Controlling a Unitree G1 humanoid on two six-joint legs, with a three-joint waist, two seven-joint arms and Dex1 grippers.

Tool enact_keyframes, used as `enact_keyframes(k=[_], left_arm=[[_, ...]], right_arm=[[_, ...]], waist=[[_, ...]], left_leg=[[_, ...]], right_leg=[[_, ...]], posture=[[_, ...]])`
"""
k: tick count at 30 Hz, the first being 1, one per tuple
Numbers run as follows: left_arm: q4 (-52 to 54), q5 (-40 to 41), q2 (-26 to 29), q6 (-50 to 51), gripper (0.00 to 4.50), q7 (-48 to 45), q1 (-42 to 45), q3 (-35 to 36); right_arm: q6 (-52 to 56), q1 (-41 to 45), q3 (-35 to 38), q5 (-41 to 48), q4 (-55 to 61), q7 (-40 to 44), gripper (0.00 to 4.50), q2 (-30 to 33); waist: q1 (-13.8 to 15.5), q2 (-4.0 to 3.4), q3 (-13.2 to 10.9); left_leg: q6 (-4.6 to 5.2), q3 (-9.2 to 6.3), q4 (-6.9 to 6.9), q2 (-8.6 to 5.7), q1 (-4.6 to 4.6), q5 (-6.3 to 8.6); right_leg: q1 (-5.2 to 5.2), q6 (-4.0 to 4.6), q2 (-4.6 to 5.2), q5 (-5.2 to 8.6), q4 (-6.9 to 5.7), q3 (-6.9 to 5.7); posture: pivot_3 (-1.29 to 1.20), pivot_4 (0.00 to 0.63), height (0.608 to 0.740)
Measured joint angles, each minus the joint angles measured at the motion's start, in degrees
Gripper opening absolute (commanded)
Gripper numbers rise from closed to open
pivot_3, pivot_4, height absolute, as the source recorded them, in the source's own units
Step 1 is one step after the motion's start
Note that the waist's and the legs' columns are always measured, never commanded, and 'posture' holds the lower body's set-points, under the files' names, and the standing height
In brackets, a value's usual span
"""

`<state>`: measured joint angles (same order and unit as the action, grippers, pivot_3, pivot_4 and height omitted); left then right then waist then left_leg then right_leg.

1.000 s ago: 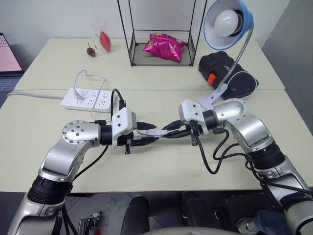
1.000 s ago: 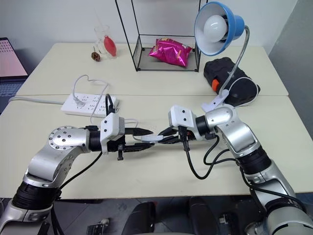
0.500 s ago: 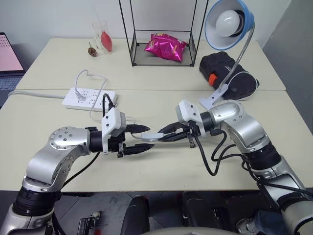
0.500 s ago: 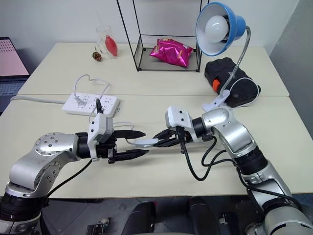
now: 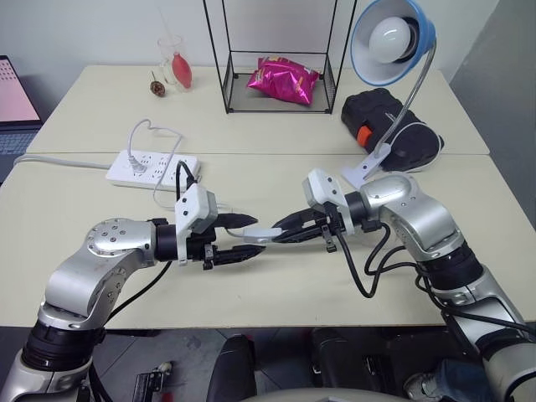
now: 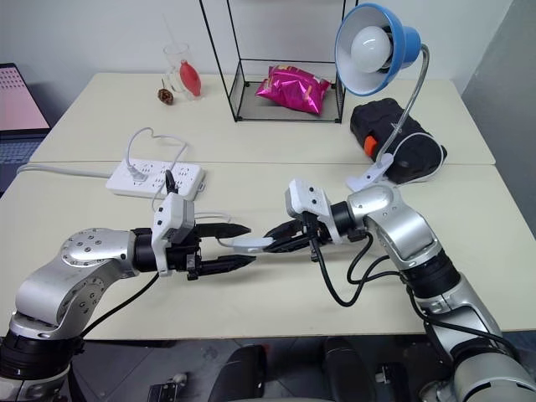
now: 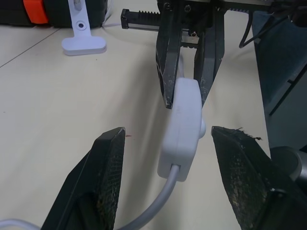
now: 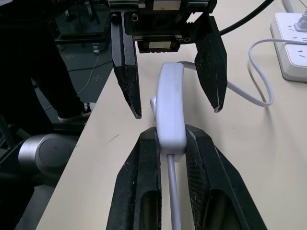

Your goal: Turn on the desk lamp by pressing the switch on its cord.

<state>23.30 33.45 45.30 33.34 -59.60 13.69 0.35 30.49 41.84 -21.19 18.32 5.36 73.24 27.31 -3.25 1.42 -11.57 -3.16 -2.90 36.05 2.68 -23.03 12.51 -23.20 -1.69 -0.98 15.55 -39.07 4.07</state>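
Note:
The desk lamp [image 5: 394,38], with a blue shade and a chrome neck, stands clipped at the back right. My right gripper [image 8: 171,136] is shut on one end of the white switch [image 8: 171,103] and holds it a little above the table's middle. My left gripper [image 5: 256,238] is open. Its two fingers [image 7: 111,163] stand on either side of the switch's [image 7: 184,122] free end, apart from it. The thin white cord [image 8: 254,91] runs from the switch towards the power strip.
A white power strip [image 5: 152,167] lies at the left. A wire rack with a pink bag [image 5: 280,82] stands at the back, with a black bag [image 5: 394,126] beside the lamp's clip. A glass [image 5: 173,65] stands at the back left. A black cable [image 5: 368,268] loops under my right wrist.
My left gripper has opened off the switch and rolled a little; its fingers now stand apart from it. The right gripper still holds the switch in the same place.

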Motion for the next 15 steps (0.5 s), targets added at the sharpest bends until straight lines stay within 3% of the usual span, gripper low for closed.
enact_keyframes(k=[4,15], left_arm=[[0.0,0.0,0.0,0.1,2.96,0.0,-0.1,0.0],[-0.7,-0.5,-0.1,-0.8,0.85,-0.8,0.1,-0.3]], right_arm=[[0.0,0.0,0.0,0.0,0.0,0.0,0.35,0.2],[-0.1,0.2,0.2,-0.3,0.0,-0.2,0.35,0.7]], waist=[[0.0,0.0,0.0],[0.0,0.0,0.0]], left_leg=[[0.0,0.0,0.0,0.0,0.0,0.0],[0.0,0.0,0.0,0.0,0.0,0.0]], right_leg=[[0.0,0.0,0.0,0.0,0.0,0.0],[0.0,0.0,0.0,0.0,0.01,0.0]], posture=[[0.0,0.15,0.74],[0.0,0.15,0.74]])
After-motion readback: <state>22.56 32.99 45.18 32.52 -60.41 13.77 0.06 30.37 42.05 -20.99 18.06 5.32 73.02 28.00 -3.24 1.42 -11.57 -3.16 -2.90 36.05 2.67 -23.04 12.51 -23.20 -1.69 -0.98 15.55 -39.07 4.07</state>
